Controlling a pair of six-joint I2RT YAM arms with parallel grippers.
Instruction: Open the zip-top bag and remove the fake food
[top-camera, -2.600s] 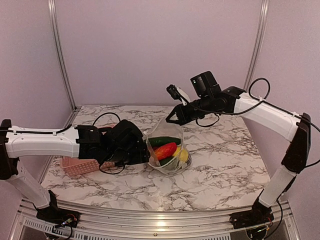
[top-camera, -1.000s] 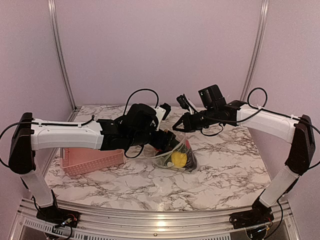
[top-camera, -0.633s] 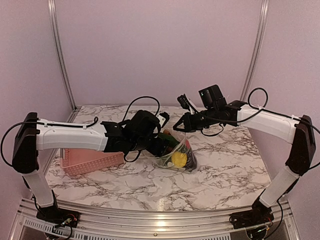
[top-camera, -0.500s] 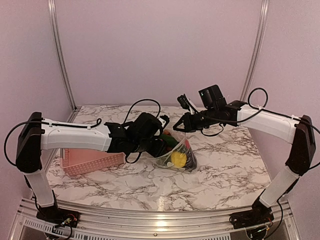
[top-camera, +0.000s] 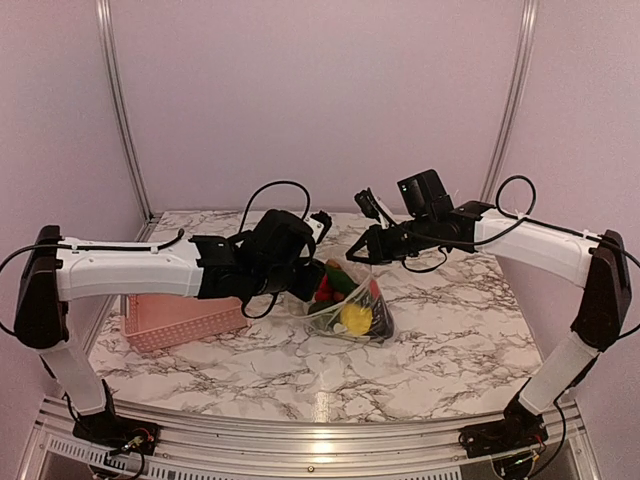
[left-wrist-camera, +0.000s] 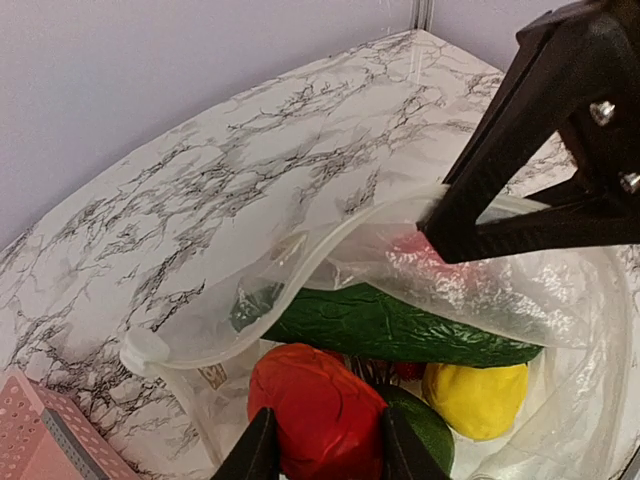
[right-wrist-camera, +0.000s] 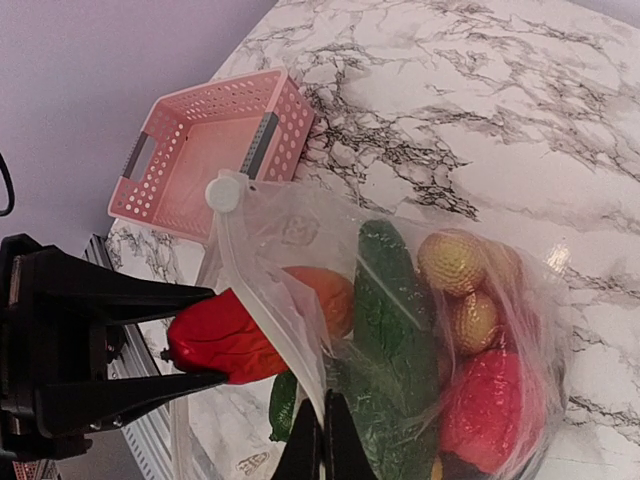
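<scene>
Zip-top bag (right-wrist-camera: 262, 232), rim pinched by right gripper (right-wrist-camera: 322, 442), left gripper (left-wrist-camera: 320, 452) clamping fake food (left-wrist-camera: 312, 392) — red

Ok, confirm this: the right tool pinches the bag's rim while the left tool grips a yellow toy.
Wrong colour: the left wrist view shows the left tool gripping the red toy. The right tool does pinch the rim of the zip-top bag.

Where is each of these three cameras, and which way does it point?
Top external: above and behind the arms, looking down at the table; both arms show.
Left wrist: on the left arm, looking into the zip-top bag; its left hand grips a red fake food.
Right wrist: on the right arm, looking down; its right hand pinches the bag's rim.
Shared: both wrist views show that food.
</scene>
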